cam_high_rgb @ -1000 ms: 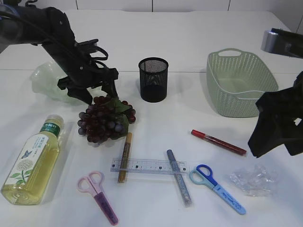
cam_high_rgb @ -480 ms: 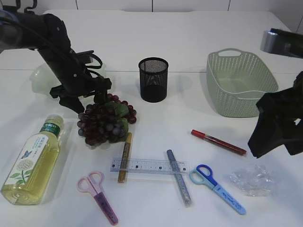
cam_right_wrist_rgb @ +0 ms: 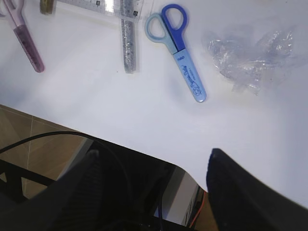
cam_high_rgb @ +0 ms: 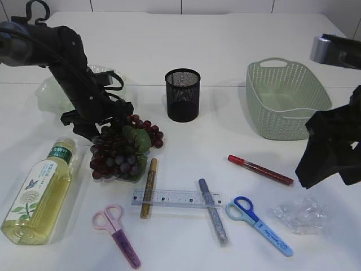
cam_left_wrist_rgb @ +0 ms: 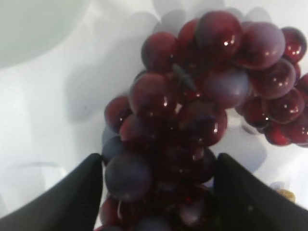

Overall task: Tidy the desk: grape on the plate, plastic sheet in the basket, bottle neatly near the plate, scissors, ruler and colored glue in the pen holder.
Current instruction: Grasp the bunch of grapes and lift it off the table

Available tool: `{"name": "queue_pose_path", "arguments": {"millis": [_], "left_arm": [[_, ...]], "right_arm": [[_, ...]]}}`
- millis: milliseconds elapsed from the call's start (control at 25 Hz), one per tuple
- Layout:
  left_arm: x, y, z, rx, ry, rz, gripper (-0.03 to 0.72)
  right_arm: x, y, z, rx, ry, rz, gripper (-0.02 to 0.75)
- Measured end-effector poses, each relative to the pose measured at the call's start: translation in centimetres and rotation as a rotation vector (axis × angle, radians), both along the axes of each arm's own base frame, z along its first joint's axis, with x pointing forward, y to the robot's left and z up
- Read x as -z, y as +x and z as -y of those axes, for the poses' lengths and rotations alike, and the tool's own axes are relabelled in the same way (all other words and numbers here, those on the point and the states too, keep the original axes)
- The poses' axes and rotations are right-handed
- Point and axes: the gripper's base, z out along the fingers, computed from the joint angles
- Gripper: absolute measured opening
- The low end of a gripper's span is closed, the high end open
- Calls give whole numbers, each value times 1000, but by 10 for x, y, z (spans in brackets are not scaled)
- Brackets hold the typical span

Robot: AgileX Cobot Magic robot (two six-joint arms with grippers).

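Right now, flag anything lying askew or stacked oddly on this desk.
The clear ruler lies across the gold glue pen and the silver glitter glue pen, bridging them. The drink bottle lies on its side.

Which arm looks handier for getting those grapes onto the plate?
The left. Its gripper already straddles the grape bunch, with the pale green plate just behind it. The right gripper hangs empty by the table's edge, nearer the plastic sheet.
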Motion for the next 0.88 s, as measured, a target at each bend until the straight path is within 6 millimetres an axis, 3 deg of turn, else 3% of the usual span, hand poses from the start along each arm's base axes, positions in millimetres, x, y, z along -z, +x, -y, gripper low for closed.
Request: {"name": "queue_pose_path", "arguments": {"millis": [240,360,560,880], "left_arm": [[-2,1,0,0,-2,9,271],[-3,2,1,8,-4,24,189],[-4,2,2,48,-18,29,113],[-15,-5,4,127,-44,-6,87]], "right_arm": [[0,0,0,0,0,0,530],[0,0,0,0,0,0,530],[0,0,0,-3,0,1,530],[0,0,0,-7,-1,2,530]]}}
